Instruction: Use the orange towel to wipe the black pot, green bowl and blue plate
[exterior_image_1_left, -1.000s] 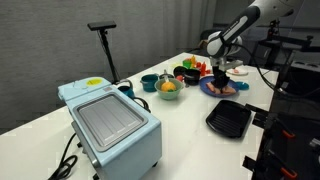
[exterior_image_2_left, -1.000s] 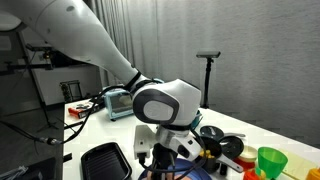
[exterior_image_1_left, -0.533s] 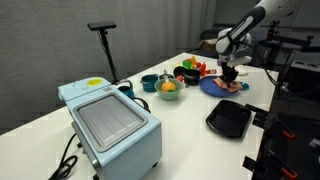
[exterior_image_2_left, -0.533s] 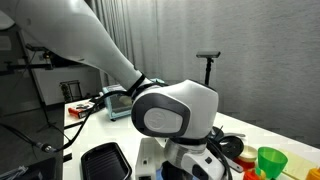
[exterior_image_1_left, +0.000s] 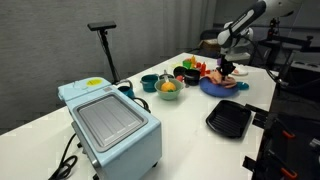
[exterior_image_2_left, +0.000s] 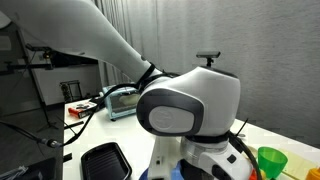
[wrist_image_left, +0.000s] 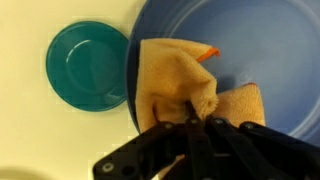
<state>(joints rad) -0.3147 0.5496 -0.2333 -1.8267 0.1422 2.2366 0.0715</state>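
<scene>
We take this for a robotics lab: grey curtain (exterior_image_1_left: 50, 50) backdrop, black stand (exterior_image_1_left: 106, 48), toaster oven (exterior_image_1_left: 110, 122) on a white table (exterior_image_1_left: 185, 125).

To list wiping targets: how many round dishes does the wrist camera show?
2: the blue plate under the orange towel, and a smaller teal dish beside it. More may be hidden.

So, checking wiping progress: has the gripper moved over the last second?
Yes. In an exterior view the gripper, holding the orange towel, has shifted up relative to the blue plate.
</scene>
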